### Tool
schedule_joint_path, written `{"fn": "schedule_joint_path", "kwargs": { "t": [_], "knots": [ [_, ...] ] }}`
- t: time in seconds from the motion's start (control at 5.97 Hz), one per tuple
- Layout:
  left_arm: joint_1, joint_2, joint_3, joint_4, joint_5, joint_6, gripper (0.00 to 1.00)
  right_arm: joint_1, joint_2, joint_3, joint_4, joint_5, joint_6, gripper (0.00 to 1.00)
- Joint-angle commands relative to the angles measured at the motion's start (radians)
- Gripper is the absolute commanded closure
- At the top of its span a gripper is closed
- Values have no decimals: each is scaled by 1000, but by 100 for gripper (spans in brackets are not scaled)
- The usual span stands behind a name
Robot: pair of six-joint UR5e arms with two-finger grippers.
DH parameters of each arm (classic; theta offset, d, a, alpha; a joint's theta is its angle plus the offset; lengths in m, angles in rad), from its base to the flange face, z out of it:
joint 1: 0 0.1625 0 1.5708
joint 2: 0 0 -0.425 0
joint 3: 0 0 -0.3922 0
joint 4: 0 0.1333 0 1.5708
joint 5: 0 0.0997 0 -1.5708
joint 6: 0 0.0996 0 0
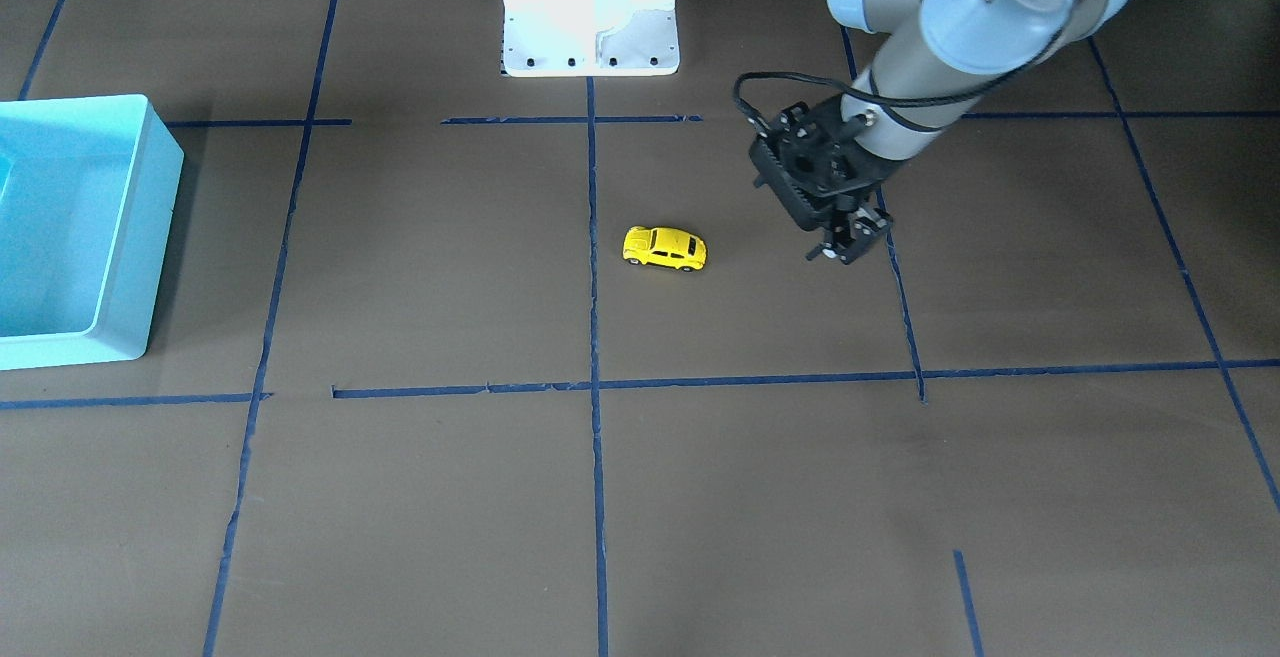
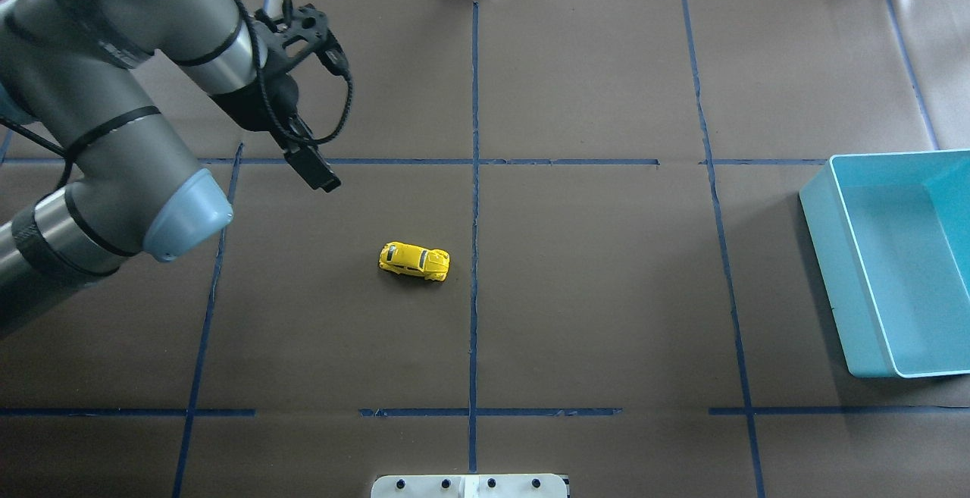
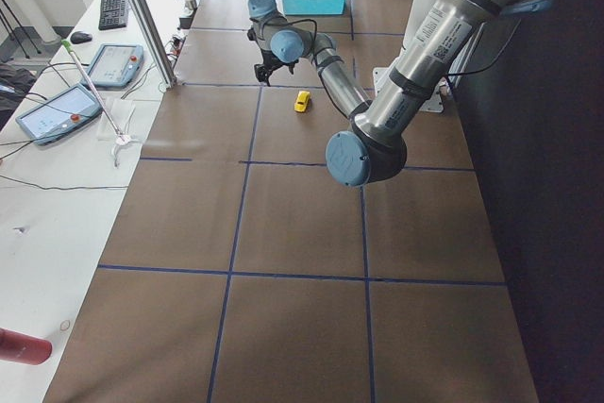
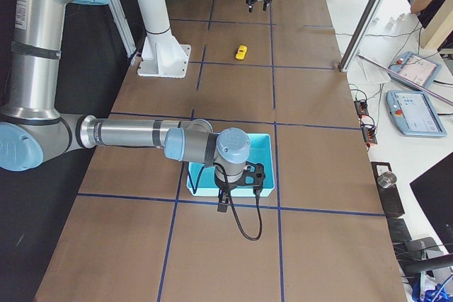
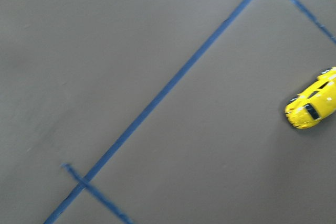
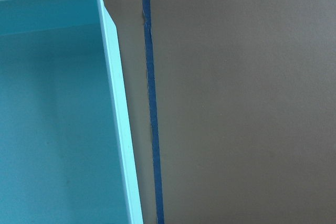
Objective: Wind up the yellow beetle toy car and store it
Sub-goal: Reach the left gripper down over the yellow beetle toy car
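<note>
left end effector (image 1: 838, 249): black two-finger unit, pointed down at the table. its fingers stand apart and hold nothing. it hangs near the tiny bright yellow beetle-shaped toy car (image 1: 665, 248), on the robot's left of it, with a clear gap and no contact. in the overhead view the left end effector (image 2: 324, 180) sits beyond and to the left of the toy car (image 2: 414, 261). the left wrist view shows the toy car (image 5: 313, 107) at its right edge, partly cut off.

right end effector (image 4: 237, 178): positioned over the rectangular turquoise plastic bin (image 4: 263, 145). it appears in the right side view only, so whether its fingers are apart or closed cannot be determined.

toy car: on its wheels on the brown paper-covered table (image 1: 450, 267), just beside the centre line of the blue tape grid (image 2: 475, 180), on the robot's left of that line. it is outside the bin and well apart from it.

bin (image 2: 845, 278): located at the robot's right end of the table. the visible interior shows plain turquoise floor and walls. the right wrist view shows one rounded corner and a rim (image 6: 118, 103) of the bin next to a tape line.

white arm pedestal base (image 1: 590, 17): stands on the centre line at the robot's edge of the table.
</note>
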Motion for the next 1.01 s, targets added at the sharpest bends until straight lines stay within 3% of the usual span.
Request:
{"fn": "schedule_joint_path", "kwargs": {
  "t": [0.0,0.17,0.5,0.84],
  "knots": [
    [98,-127,45,44,-1,6,0,-1,0,-2,0,2,-1,0],
    [101,-190,60,163,-4,13,0,-1,0,-3,0,1,-1,0],
    [121,-295,184,182,6,130,0,0,0,-3,2,1,-1,0],
    [194,-326,260,188,176,298,0,0,0,-5,2,2,-1,0]
  ]
}}
